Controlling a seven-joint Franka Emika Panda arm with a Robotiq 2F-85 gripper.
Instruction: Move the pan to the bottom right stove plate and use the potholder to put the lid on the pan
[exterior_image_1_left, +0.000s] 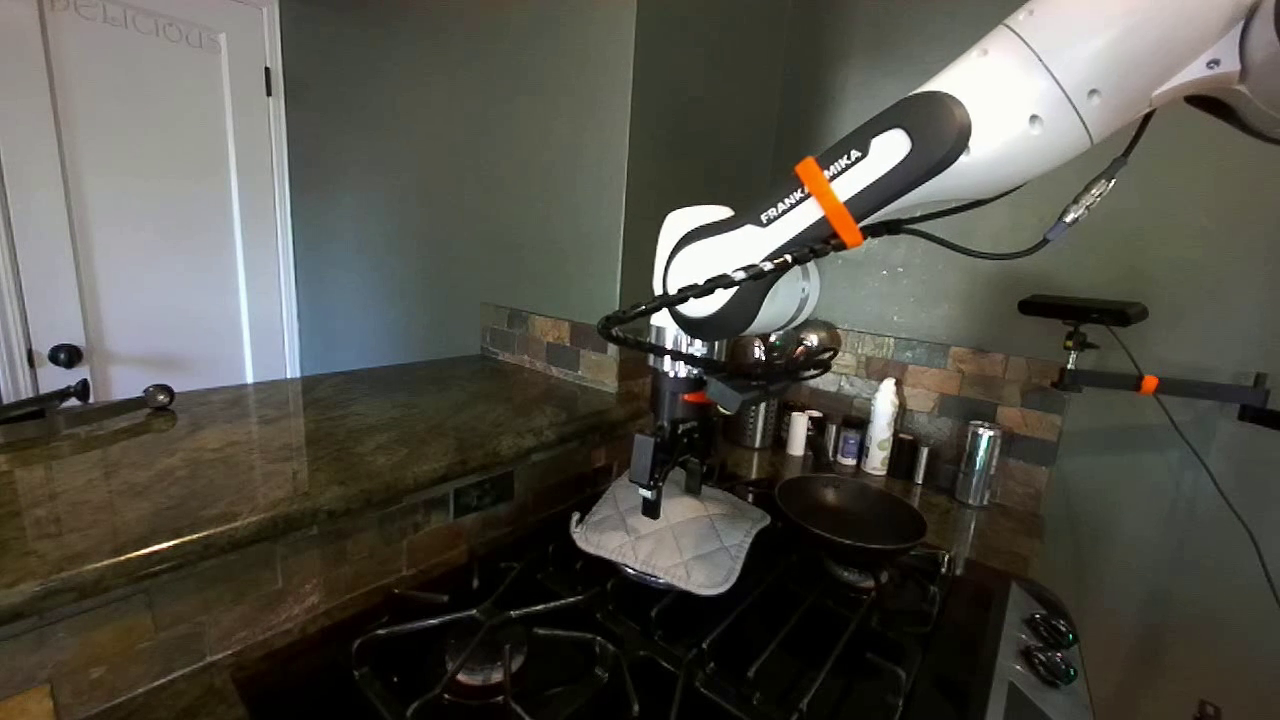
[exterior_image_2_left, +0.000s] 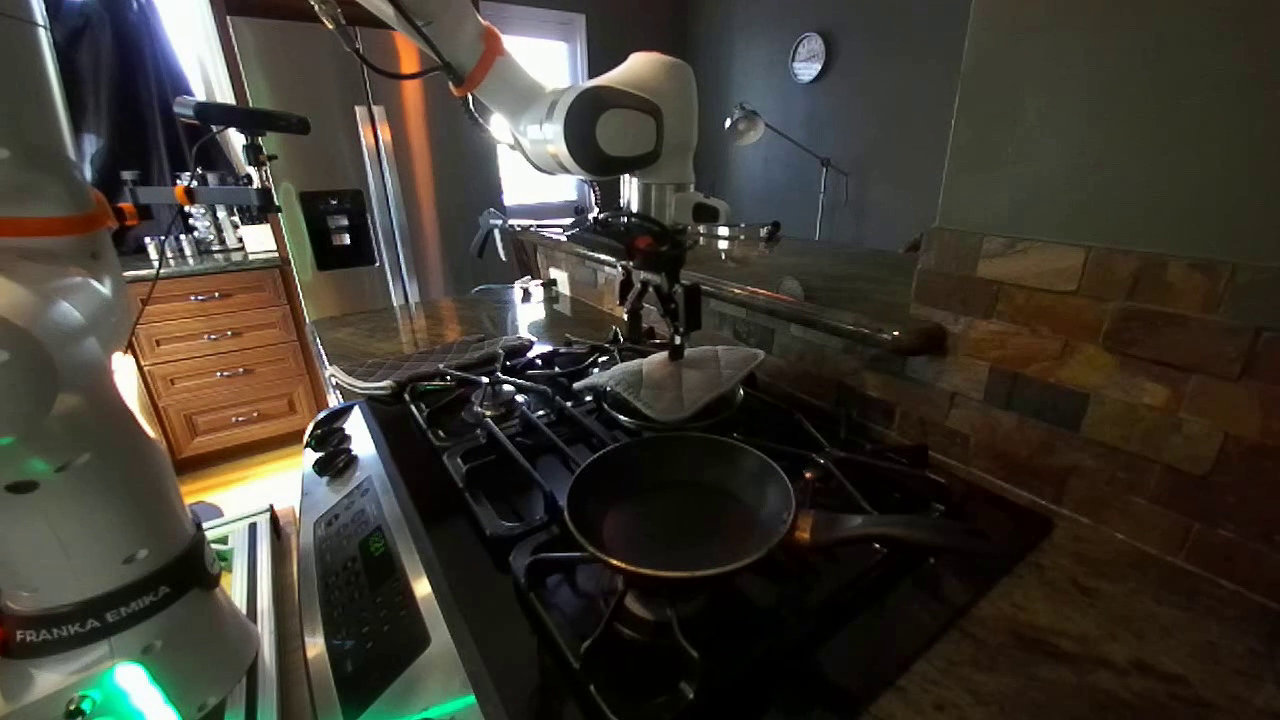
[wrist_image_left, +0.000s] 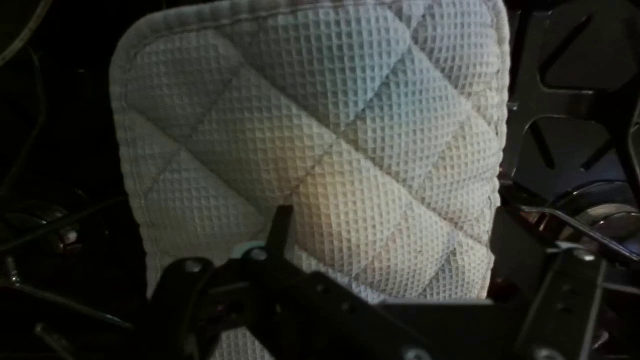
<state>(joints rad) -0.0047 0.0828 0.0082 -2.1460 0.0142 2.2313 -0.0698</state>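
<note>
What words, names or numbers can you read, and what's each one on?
"DELICIOUS": the white door, first letters clipped.
"FRANKA ...MIKA": the robot arm, orange strap hiding part.
"FRANKA EMIKA": the robot base.
Too small or blurred: stove control panel, green display, round wall disc, white bottle, purple-labelled bottle.

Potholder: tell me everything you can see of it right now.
The potholder is a pale grey-white, squarish quilted pad, apparently cloth, with a waffle texture, diagonal stitching, rounded corners and a bound edge. In the wrist view it shows yellowish and bluish tints. It lies bowed over what looks like the round lid, on the stove, beside the pan. The open claw hangs over it; whether they touch can't be told.
</note>
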